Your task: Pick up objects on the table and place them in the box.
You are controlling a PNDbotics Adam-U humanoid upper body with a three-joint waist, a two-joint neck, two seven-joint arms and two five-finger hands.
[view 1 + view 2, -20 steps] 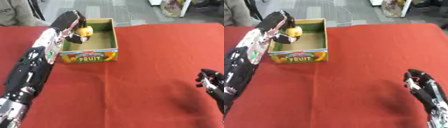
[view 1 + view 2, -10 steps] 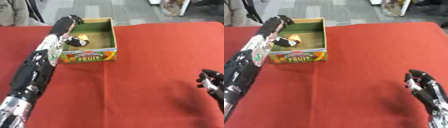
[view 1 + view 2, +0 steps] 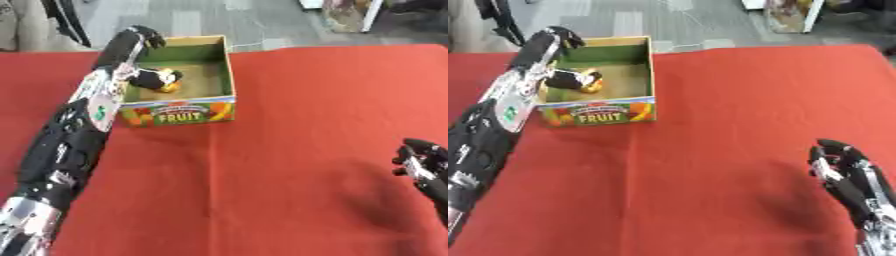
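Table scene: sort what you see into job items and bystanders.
Job:
- fruit box
- yellow object inside the box
- left hand over the box's far left corner

Bystanders:
- right hand, idle
- red tablecloth

Red table (image 3: pixel 306 100), green-lined box (image 3: pixel 180 85) w/ yellow object (image 3: pixel 158 80).

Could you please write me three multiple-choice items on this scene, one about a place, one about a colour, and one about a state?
1. Where does the yellow object lie?
A. on the cloth
B. inside the box
C. in the right hand

2. What colour is the tablecloth?
A. red
B. blue
C. white

3. What is the left hand letting go of?
A. the box
B. the object
C. nothing

Answers: 1 B, it rests on the box floor; 2 A, the cloth is red all over; 3 B, the hand sits above the box's far corner with its fingers still on the object, while the right hand idles at the lower right.
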